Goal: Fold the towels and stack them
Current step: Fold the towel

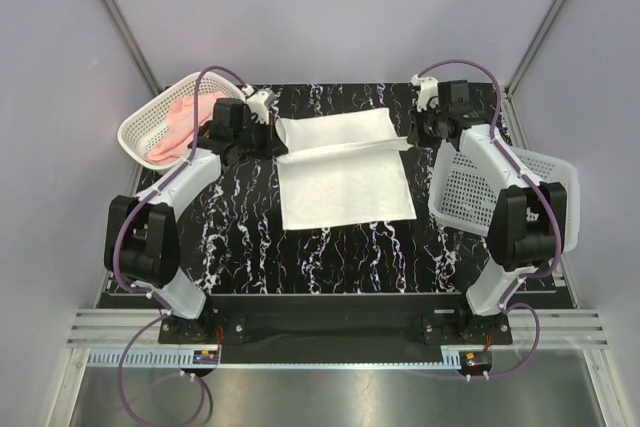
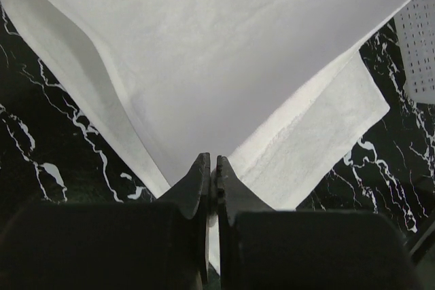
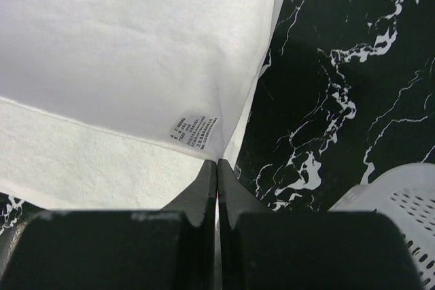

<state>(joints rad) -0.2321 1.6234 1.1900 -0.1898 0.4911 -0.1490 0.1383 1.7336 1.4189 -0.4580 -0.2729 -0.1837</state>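
The white towel (image 1: 345,182) lies mid-table (image 1: 250,237), far edge raised; left gripper (image 2: 213,162) is clamped on its far-left corner; right gripper (image 3: 217,165) is clamped on the far-right corner beside the care label (image 3: 194,130); a pink towel (image 1: 178,122) sits in the left basket (image 1: 140,132).

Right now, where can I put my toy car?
The bare marble between the towel and the arm bases is widest. A smaller patch lies between the towel and the left arm. Crowded: the far corners, where the left claw and right claw pinch the towel beside the left basket and right basket.
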